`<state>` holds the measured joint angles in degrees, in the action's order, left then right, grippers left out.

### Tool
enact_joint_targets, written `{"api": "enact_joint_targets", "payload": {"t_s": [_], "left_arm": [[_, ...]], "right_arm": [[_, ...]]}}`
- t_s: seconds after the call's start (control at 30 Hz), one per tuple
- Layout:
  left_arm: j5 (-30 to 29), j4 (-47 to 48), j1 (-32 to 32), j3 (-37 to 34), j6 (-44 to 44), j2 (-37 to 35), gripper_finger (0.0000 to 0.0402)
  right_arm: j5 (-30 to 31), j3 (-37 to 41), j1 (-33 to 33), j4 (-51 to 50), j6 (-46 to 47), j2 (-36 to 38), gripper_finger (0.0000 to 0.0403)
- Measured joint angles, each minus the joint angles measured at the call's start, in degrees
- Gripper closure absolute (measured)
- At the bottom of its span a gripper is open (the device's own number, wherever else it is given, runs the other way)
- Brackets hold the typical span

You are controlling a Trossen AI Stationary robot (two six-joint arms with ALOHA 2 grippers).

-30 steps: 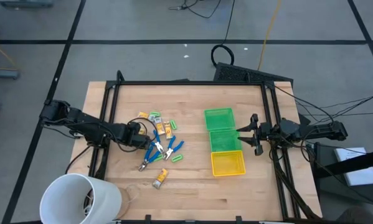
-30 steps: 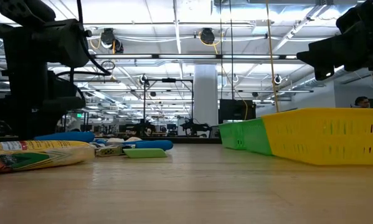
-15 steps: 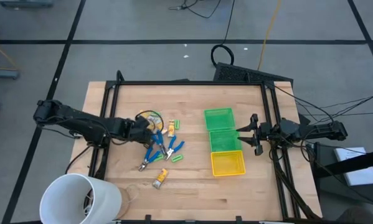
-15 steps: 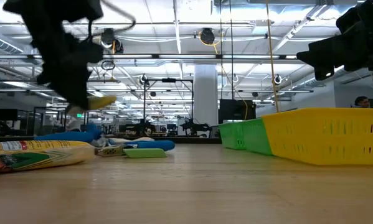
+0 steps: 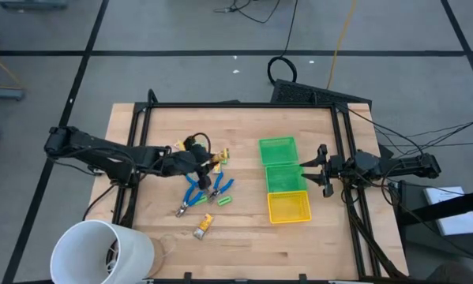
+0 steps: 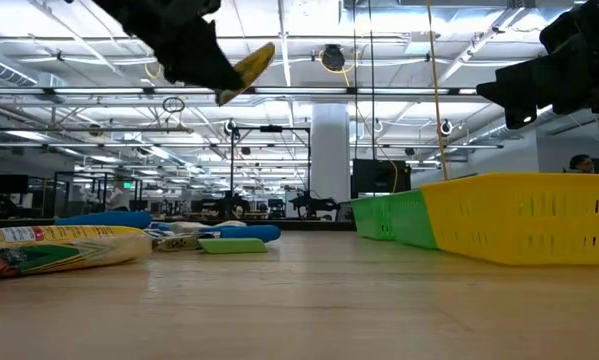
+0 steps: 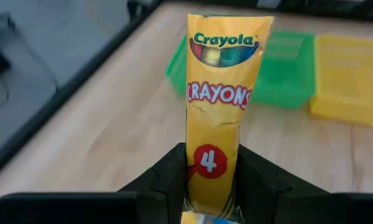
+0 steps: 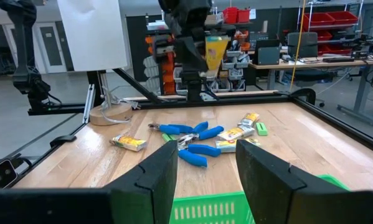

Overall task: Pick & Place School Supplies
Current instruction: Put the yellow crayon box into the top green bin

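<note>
From above, the left tool (image 5: 195, 160) hangs over the scattered supplies, clenched on a crayon box (image 5: 198, 160), lifted clear of the desk (image 5: 244, 237) presumably for carrying toward the bins (image 5: 282, 177) beyond it. The low view shows the box (image 6: 249, 68) high in the air, tilted. The left wrist view has the box's (image 7: 218, 106) long axis running straight out from the fingers (image 7: 167, 177) (label end outward). The right tool (image 8: 202, 171) waits beside the bins, parted and empty.

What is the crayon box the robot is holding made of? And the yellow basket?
The crayon box in the left gripper looks like thin printed cardboard: matte, with creases near its middle. The yellow basket looks like hard, slightly glossy plastic, with slots molded into its wall.
</note>
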<state>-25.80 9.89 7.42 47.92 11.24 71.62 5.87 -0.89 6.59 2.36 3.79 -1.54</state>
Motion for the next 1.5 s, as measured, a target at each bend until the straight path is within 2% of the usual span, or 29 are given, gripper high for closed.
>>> {"api": "enact_joint_targets", "payload": {"t_s": [0.2, 0.5, 0.6, 0.7, 0.77, 0.87, 0.93, 1.03, 1.17, 1.27, 1.37, 1.5], "left_arm": [[0.43, -8.09, 0.0, 0.05, -5.34, 2.71, 0.0282], [0.3, -8.08, -0.04, 0.04, -17.8, 8.15, 0.0282], [0.08, -8.01, -0.04, 0.02, -24.05, 9.57, 0.0282], [-2.82, -7.75, -0.04, 0.02, -30.4, 10.28, 0.0282], [-6.41, -8.01, -0.04, 0.04, -34.99, 10.75, 0.0282], [-12.73, -8.15, -0.16, 0.03, -41.53, 10.83, 0.0282], [-16.45, -8.46, -0.57, 0.07, -45.36, 10.91, 0.0282], [-19.84, -9.45, -1.62, 0.07, -49.55, 10.99, 0.0282], [-18.83, -11.55, -3.7, 0.05, -52.64, 10.97, 0.0282], [-16.25, -14.96, -5.39, 0.04, -53.94, 10.97, 0.0282], [-14.23, -18.64, -6.49, 0.05, -56.09, 11.74, 0.0282], [-13.33, -22.03, -6.88, 0.09, -59.65, 13.51, 0.0282]], "right_arm": [[0.13, 0.01, 0.0, 1.83, 0.1, -0.02, 0.0248], [2.0, 0.02, 0.0, 15.28, 10.29, -0.11, 0.0248], [0.64, 0.02, 0.0, 19.1, 12.66, -0.11, 0.0248], [-1.36, 0.02, 0.0, 19.2, 13.73, -0.14, 0.0248], [1.3, 0.02, 0.02, 19.3, 14.1, -0.16, 0.0248], [12.89, 0.02, 0.0, 18.39, 17.84, -2.42, 0.0247], [17.23, 0.02, -0.04, 18.61, 18.14, -6.6, 0.0242], [19.8, -0.33, -0.04, 23.52, 20.24, -16.67, 0.0218], [19.86, -4.69, -1.45, 30.39, 20.61, -32.99, 0.0157], [19.87, -11.65, -3.53, 35.34, 21.13, -45.63, 0.0116], [18.76, -17.63, -5.93, 38.69, 23.01, -56.6, 0.0095], [11.74, -24.58, -7.73, 45.24, 24.23, -68.57, 0.0091]]}}
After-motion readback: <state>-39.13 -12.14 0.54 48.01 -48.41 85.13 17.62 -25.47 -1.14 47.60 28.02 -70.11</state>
